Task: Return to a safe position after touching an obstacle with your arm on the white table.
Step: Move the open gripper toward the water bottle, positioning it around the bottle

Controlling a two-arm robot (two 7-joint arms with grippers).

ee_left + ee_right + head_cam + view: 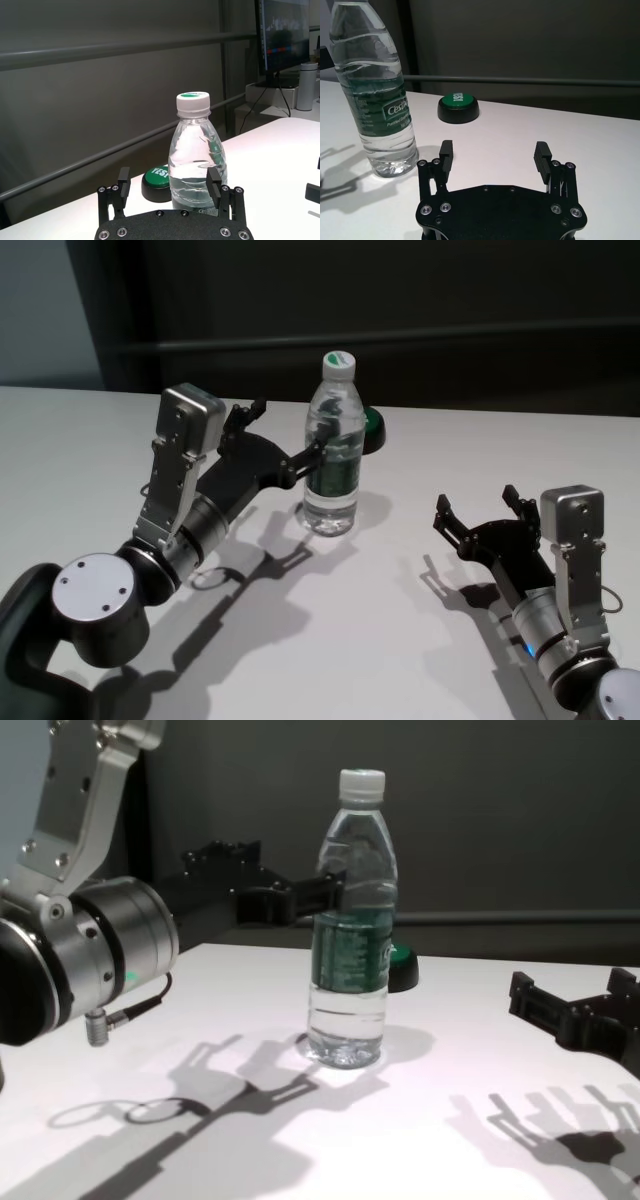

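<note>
The obstacle, a clear water bottle [332, 455] with a white cap and green label, stands upright in the middle of the white table [390, 640]. My left gripper [290, 430] is open and empty, held above the table just left of the bottle. One of its fingertips [320, 443] is against the bottle's side just above the label. In the left wrist view the bottle [192, 150] rises just beyond the gripper [169, 181]. My right gripper [478, 502] is open and empty, low over the table to the bottle's right, well apart from it.
A small black button with a green top [373, 428] sits on the table just behind the bottle, also in the right wrist view [458, 106]. A dark rail and wall run behind the table's far edge. A monitor and flask [305, 85] stand far off.
</note>
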